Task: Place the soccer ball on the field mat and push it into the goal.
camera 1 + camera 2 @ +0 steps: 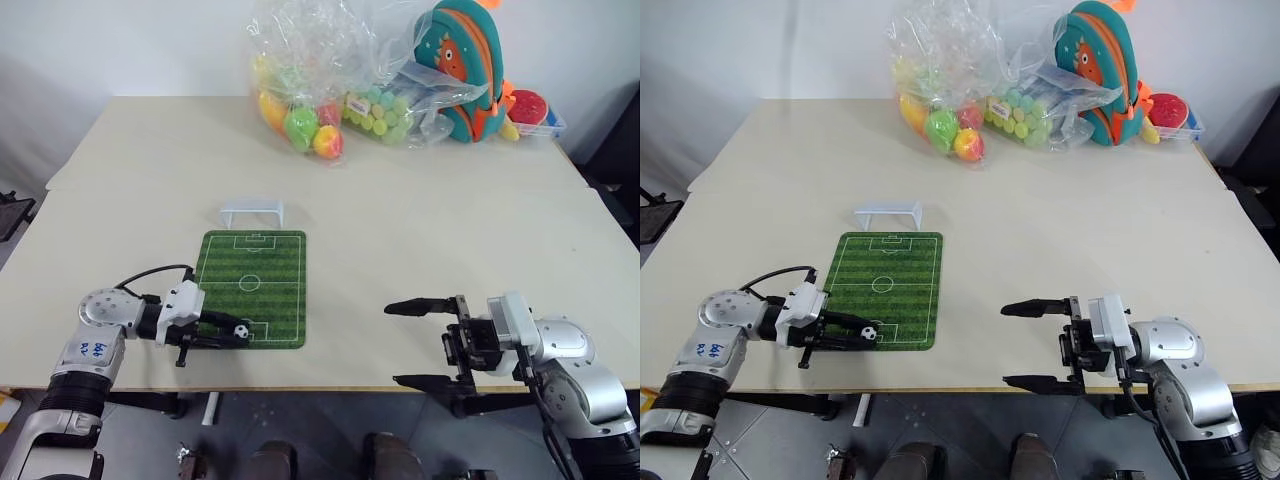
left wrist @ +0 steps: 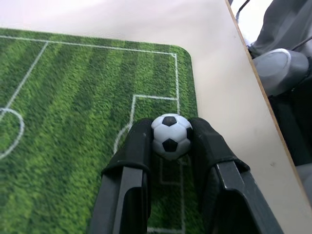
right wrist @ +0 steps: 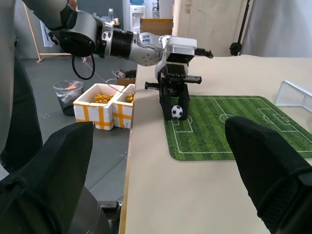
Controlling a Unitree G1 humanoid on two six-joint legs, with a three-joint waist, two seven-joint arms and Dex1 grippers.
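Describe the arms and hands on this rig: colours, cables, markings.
Both arms are silver-grey metal with rounded joint housings, black bands between segments and white wrist blocks. The left hand and right hand each have two long black fingers with padded tips. A black cable loops over the left wrist; blue handwriting marks the left forearm.

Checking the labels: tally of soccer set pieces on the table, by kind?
Tiny white soccer ball with black patches, held between left gripper fingers: 1
Green striped field mat: 1
Small white plastic goal frame: 1
Total: 3
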